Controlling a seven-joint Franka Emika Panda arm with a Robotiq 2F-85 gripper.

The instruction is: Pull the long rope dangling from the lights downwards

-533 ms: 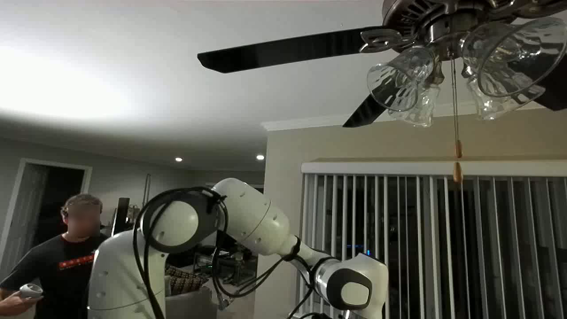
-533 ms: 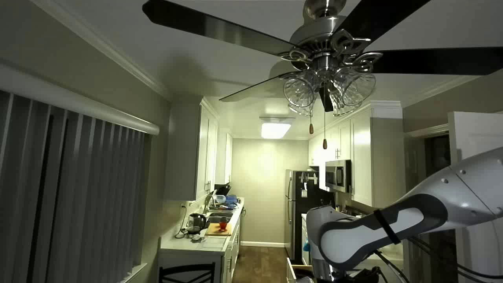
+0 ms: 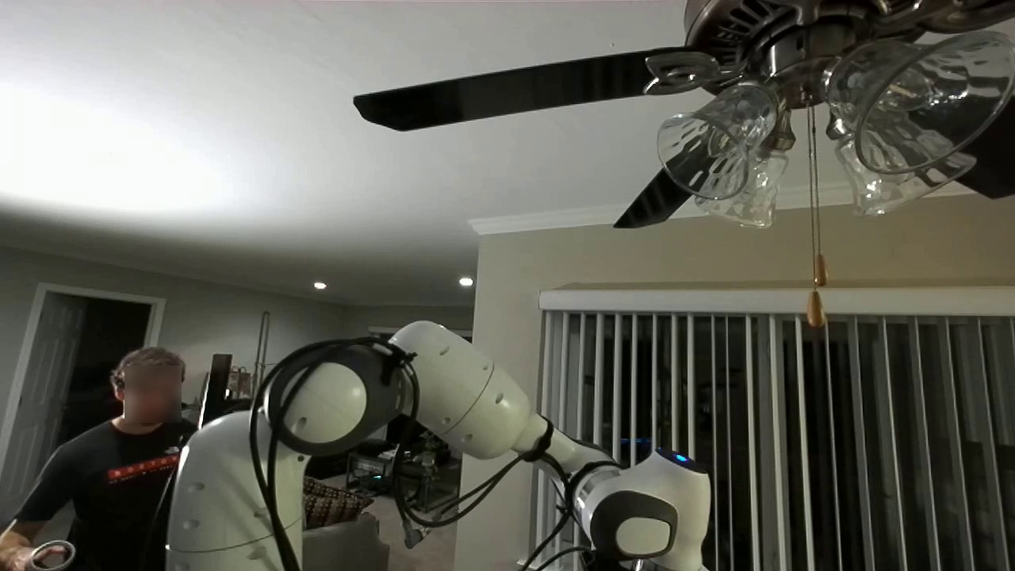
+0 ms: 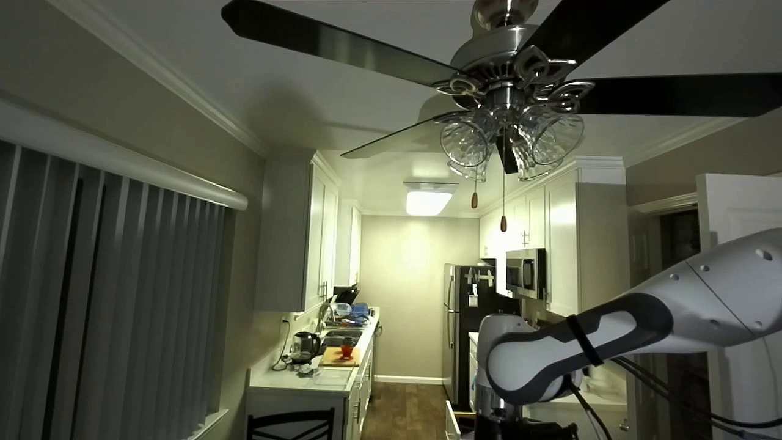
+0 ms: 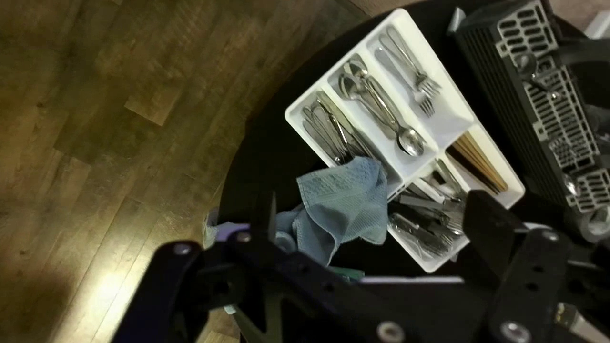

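Note:
The long rope (image 3: 813,190) is a thin pull cord under the fan, ending in an amber-brown knob (image 3: 816,309). In an exterior view its knob (image 4: 503,223) hangs lower than a second, shorter cord's knob (image 4: 474,200). The lights, clear ruffled glass bell shades (image 3: 718,143), show in both exterior views (image 4: 467,140). My gripper (image 5: 369,209) is open and empty in the wrist view, fingers wide apart, pointing down over a table. Its black body (image 4: 519,428) is cut off at the bottom edge of an exterior view, well below the knobs. The rope is out of the wrist view.
Dark fan blades (image 3: 507,89) spread around the lights. Below the gripper, a dark table holds a blue cloth (image 5: 345,205), a white cutlery tray (image 5: 431,155) and a dark rack (image 5: 548,85). Vertical blinds (image 3: 769,444) hang behind. A person (image 3: 111,476) stands at the far side.
The arm has shifted slightly, rightward in an exterior view, with its upper link leftward in an exterior view. Both cord knobs have swung a little; the shorter one moved more. The person's hand has lowered.

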